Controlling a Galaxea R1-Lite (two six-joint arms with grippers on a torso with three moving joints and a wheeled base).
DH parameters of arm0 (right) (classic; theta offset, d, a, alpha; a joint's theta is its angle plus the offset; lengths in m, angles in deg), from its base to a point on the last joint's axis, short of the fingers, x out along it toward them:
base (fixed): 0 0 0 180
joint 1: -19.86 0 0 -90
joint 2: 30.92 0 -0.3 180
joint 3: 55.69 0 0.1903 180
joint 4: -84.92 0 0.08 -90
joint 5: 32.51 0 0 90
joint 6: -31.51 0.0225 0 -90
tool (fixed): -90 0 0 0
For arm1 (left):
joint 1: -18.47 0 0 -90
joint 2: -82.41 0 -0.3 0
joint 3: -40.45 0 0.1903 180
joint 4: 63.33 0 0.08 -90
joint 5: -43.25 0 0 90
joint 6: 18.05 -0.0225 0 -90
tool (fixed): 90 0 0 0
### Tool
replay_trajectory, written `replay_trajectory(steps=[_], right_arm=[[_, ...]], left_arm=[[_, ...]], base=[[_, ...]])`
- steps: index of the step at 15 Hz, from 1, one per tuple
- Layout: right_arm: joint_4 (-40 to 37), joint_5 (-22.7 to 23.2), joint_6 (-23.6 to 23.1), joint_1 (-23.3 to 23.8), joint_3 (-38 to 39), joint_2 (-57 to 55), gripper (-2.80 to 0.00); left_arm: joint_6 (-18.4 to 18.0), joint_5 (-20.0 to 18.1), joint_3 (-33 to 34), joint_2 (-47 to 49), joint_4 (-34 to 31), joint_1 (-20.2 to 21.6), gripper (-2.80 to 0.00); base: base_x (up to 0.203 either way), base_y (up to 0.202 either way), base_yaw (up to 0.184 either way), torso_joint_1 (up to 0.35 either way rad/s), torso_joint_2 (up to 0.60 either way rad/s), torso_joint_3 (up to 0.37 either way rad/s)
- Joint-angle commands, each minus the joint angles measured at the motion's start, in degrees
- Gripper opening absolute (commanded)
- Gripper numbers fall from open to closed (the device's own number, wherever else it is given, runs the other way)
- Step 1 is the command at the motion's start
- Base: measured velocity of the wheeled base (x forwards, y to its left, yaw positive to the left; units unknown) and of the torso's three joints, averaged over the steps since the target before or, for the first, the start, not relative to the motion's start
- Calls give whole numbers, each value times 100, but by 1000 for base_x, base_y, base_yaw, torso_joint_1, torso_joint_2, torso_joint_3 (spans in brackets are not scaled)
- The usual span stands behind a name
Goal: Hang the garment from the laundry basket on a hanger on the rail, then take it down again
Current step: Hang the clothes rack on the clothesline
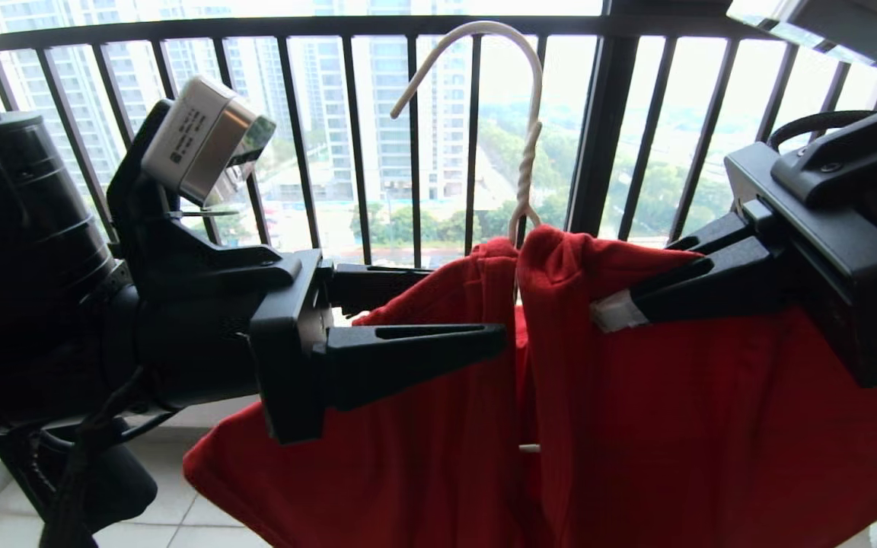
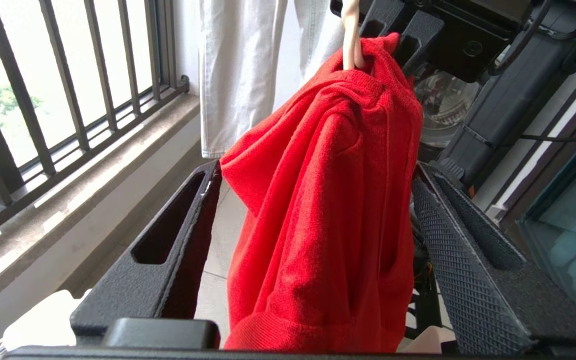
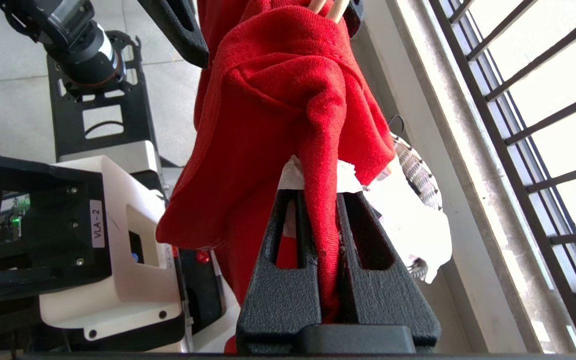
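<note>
the red garment (image 1: 636,411) hangs draped over the cream-white hanger (image 1: 526,164), whose twisted neck rises out of the bunched collar and whose long hook curves up in front of the black balcony railing (image 1: 355,144). the hook is free in the air; it is not on any bar in these views.

the right tool (image 3: 325,210) comes in from the right side of the head view and is closed tight on a fold of the garment at the shoulder just beside the hanger's neck; in the right wrist view the red cloth runs pinched between its two black fingers (image 3: 278,280), with a scrap of white padding at the tips.

the left tool (image 2: 313,175) sits on the left side of the head view, level with the other, its jaws standing wide apart. in the left wrist view the garment's shoulder hangs between the two fingers (image 2: 468,260), and no grip on the cloth shows; whether it brushes either finger i cannot tell.

behind the garment in the left wrist view hangs a pale white cloth (image 2: 248,70). the tiled floor (image 1: 180,517) shows below.
</note>
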Motion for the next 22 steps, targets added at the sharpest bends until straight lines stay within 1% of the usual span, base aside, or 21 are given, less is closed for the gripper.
replay_trajectory(steps=[1, 3, 6, 8, 10, 13, 15, 16, 18, 20, 21, 22], right_arm=[[449, 84, 34, 11, 474, 157, -280], [900, 188, 50, 49, 836, 205, -280], [1314, 463, 51, 202, 1051, 199, -280], [1597, 542, 51, 270, 1166, 165, -280], [1752, 571, 51, 270, 1276, 171, -280], [2257, 579, 51, 270, 1574, 199, -280], [2283, 581, 54, 270, 1614, 208, -280], [2292, 581, 93, 275, 1620, 200, -280], [2463, 569, 331, 276, 1626, 187, -280], [2592, 557, 368, 368, 1621, 172, -280], [2599, 564, 368, 412, 1620, 163, -280], [2599, 564, 368, 446, 1620, 138, -280]], left_arm=[[5, -20, -22, -23, 33, 105, 0], [-2, -22, -54, -32, 37, 224, 0], [0, -23, -104, -32, 37, 375, 0], [5, -23, -150, -33, 37, 451, 0], [5, -23, -179, -81, 39, 533, 0], [13, -23, -223, -198, 30, 617, 0], [30, -14, -227, -291, 29, 640, 0], [31, -14, -227, -375, 34, 698, 0], [35, -19, -222, -516, 37, 821, 0], [42, -14, -257, -595, 37, 889, 0], [40, -14, -271, -606, 37, 898, -99], [42, -12, -280, -612, 37, 898, -280]], base=[[0, 0, 0, 0, 0, 0], [0, 0, 0, 0, 0, 0], [0, 0, 0, 0, 0, 0], [0, 0, 0, 0, 0, 0], [0, 0, 0, 0, 0, 0], [0, 0, 0, 0, 0, 0], [0, 0, 0, 0, 0, 0], [0, 0, 0, 0, 0, 0], [0, 0, 0, 0, 0, 0], [0, 0, 0, 0, 0, 0], [0, 0, 0, 0, 0, 0], [0, 0, 0, 0, 0, 0]])
